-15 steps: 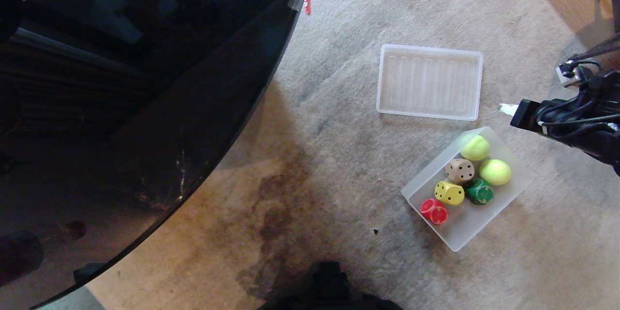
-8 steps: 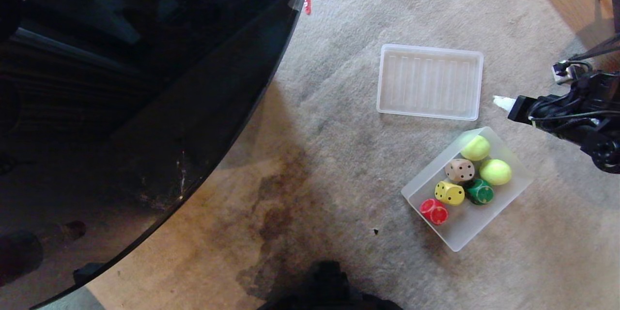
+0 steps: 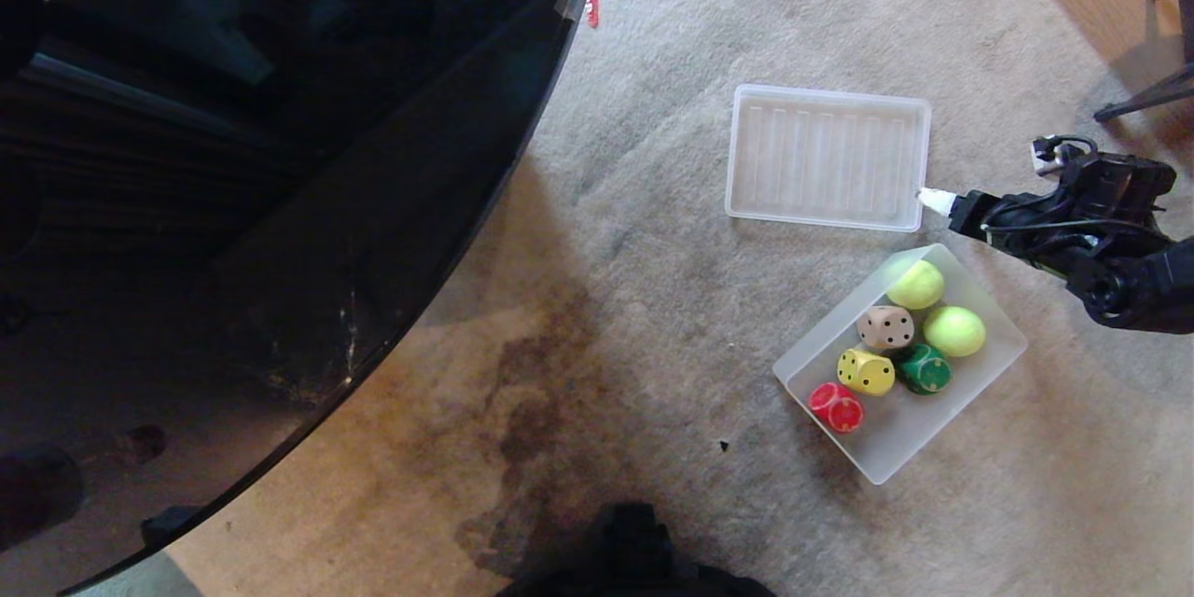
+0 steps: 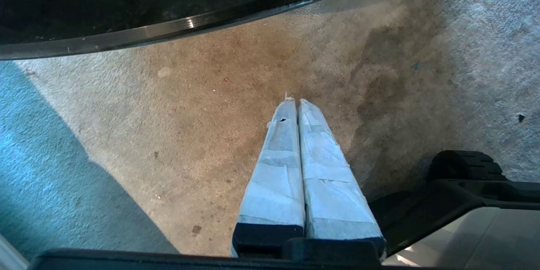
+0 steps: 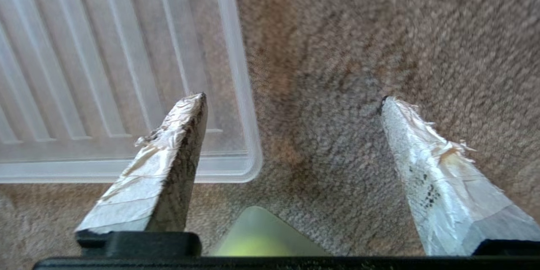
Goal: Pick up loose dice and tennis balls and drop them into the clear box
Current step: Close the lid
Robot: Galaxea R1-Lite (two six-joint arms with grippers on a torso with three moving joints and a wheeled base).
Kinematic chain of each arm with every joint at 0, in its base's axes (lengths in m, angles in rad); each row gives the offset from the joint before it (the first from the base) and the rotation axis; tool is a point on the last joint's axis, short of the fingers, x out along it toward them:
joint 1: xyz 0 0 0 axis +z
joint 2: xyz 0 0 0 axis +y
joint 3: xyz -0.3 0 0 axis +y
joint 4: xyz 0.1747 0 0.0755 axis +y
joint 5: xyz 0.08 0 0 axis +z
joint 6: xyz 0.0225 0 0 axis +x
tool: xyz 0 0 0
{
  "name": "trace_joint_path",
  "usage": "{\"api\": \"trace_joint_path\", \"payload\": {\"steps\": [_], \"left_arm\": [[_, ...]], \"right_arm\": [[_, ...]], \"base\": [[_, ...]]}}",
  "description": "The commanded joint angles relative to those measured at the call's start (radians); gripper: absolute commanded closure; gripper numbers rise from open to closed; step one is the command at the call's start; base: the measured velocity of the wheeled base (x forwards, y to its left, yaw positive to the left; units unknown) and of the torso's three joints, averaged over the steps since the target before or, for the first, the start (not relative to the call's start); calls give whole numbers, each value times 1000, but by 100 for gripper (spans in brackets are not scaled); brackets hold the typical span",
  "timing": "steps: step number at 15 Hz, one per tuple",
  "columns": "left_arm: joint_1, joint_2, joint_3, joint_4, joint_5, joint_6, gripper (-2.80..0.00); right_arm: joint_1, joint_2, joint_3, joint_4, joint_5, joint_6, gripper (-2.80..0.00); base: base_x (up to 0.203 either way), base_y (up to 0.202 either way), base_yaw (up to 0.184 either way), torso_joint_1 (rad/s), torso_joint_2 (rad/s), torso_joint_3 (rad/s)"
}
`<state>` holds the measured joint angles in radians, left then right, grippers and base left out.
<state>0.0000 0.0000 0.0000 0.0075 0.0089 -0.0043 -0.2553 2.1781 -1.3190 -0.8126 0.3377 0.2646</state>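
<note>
1. Box [image 3: 979, 382]: frosted tub on the carpet [image 3: 653, 317], set diagonally, its long axis running from near-left to far-right in the head view. Only one corner shows in the right wrist view.
2. Contents: two balls [image 3: 915, 284] [image 3: 953, 330] at the far end; beige die [image 3: 885, 327], yellow die [image 3: 866, 371], green die [image 3: 923, 368] mid-box; red die [image 3: 836, 407] at the near-left wall. No die or ball is visible loose on the carpet, so collecting looks complete.
3. Lid [image 3: 828, 158]: ribbed, flat on the carpet just beyond the box, apart from it.
4. Right gripper [image 5: 291, 101]: fingers spread wide, nothing between them. It sits beyond the box's far corner, one fingertip [image 5: 185, 114] over the lid's near-right corner, the other over bare carpet. The box lies behind it, toward the robot; this is the nearer arm.
5. Left gripper [image 4: 293, 101]: fingers pressed together, empty, over stained carpet near the dark table [image 3: 233, 159] edge; outside the head view.
6. Unclear: whether the right fingertip touches the lid; its height over the carpet; anything under the table.
</note>
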Motion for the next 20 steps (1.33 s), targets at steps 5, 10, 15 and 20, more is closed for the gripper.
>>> {"api": "trace_joint_path", "payload": {"steps": [5, 10, 15, 20], "left_arm": [[0, 0, 0, 0, 0, 0, 0], [0, 0, 0, 0, 0, 0, 0], [0, 0, 0, 0, 0, 0, 0], [0, 0, 0, 0, 0, 0, 0]], "right_arm": [[21, 55, -43, -7, 1, -6, -280], [33, 81, -66, -22, 3, -15, 0], [39, 71, -66, -25, 3, -73, 0], [37, -33, 11, -13, 4, -73, 0]], "base": [[0, 0, 0, 0, 0, 0], [0, 0, 0, 0, 0, 0], [0, 0, 0, 0, 0, 0], [0, 0, 0, 0, 0, 0]]}}
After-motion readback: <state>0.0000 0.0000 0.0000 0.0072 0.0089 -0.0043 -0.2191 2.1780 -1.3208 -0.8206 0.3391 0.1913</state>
